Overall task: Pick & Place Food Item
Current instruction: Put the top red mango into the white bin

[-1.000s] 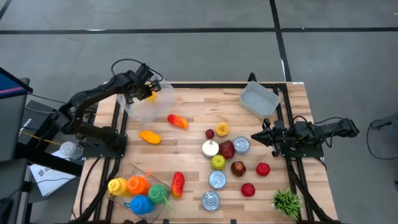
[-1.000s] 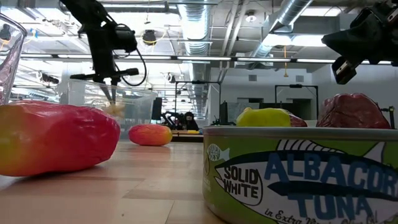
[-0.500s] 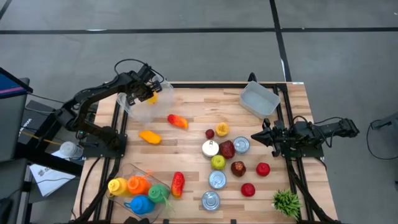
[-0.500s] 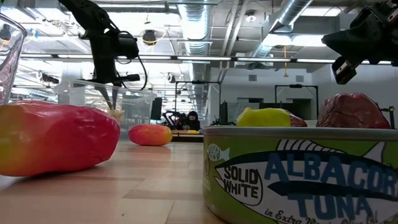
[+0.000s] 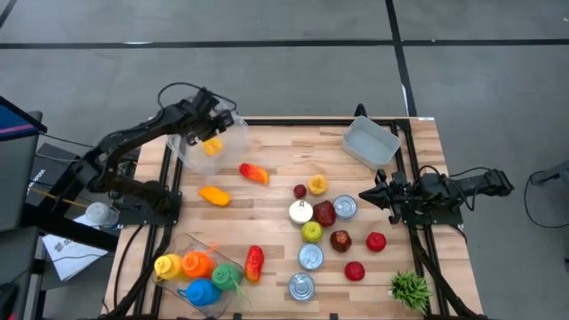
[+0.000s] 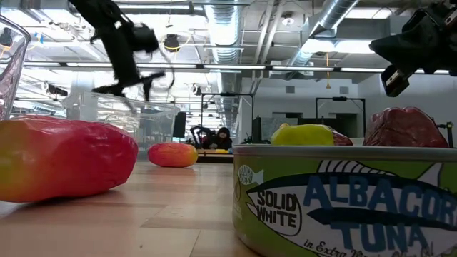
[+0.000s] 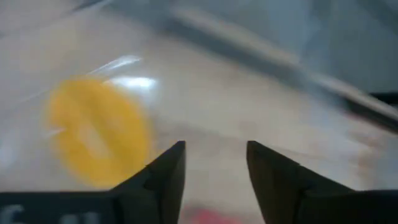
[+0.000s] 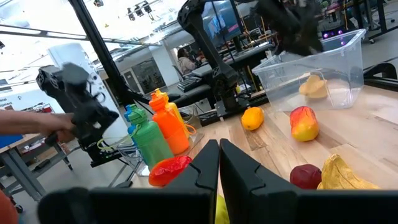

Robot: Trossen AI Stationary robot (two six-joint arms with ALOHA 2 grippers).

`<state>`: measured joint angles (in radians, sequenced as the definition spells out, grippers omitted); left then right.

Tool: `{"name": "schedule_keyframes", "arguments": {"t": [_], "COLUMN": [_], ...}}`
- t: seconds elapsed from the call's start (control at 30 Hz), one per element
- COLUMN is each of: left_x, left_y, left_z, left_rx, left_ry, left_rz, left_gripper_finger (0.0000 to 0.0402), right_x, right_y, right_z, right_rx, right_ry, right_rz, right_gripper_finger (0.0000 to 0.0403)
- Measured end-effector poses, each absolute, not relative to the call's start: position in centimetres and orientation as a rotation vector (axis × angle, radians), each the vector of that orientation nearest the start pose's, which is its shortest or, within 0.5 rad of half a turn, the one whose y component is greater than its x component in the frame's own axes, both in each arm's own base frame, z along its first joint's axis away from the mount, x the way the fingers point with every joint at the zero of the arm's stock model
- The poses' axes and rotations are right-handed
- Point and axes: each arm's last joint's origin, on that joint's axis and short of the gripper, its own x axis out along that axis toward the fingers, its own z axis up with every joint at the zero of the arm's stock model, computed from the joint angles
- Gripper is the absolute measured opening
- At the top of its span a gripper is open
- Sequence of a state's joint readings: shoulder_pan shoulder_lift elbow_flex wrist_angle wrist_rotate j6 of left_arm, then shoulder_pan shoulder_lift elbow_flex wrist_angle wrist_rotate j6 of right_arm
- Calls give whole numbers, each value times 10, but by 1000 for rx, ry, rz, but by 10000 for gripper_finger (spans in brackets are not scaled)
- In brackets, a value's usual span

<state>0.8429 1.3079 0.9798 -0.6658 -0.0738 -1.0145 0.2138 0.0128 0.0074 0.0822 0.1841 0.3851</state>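
Observation:
A yellow food item (image 5: 212, 147) lies on the floor of a clear plastic bin (image 5: 191, 153) at the table's far left; the left wrist view shows it blurred (image 7: 96, 140). My left gripper (image 5: 203, 132) hangs just above the bin, open (image 7: 214, 177), with nothing between its fingers and the yellow item off to one side of them. My right gripper (image 5: 364, 196) waits at the table's right side, pointing level toward the left, its fingers shut (image 8: 219, 165) on nothing.
On the wood lie an orange item (image 5: 213, 196), a red-yellow fruit (image 5: 253, 173), several cans and red fruits around (image 5: 324, 222), and a red pepper (image 5: 254, 263). A second clear bin (image 5: 371, 142) stands far right, a tray of coloured bottles (image 5: 200, 271) near left, a green plant (image 5: 409, 289) near right.
My left gripper has opened and let go of the yellow food item, which has dropped from the fingers onto the bin's floor. The gripper has risen a little above the bin and tipped its fingers up from pointing straight down.

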Motion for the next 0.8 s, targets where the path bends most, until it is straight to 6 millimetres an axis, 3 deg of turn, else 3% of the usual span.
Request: {"name": "schedule_keyframes", "arguments": {"t": [0.2,0.33,0.53,0.8], "left_x": [157,163,198,254], "left_y": [169,143,110,84], "left_z": [316,350,365,361], "left_rx": [-1005,-787,-627,-386], "left_ry": [176,59,110,412], "left_rz": [1021,734,444,202], "left_gripper_finger": [204,209,210,217], "right_x": [96,96,96,96], "right_y": [15,15,15,15], "right_z": [173,173,173,173], "right_rx": [400,400,400,400], "right_ry": [-69,-69,-69,-69], "right_rz": [44,44,44,44], "right_gripper_finger": [10,10,10,10]}}
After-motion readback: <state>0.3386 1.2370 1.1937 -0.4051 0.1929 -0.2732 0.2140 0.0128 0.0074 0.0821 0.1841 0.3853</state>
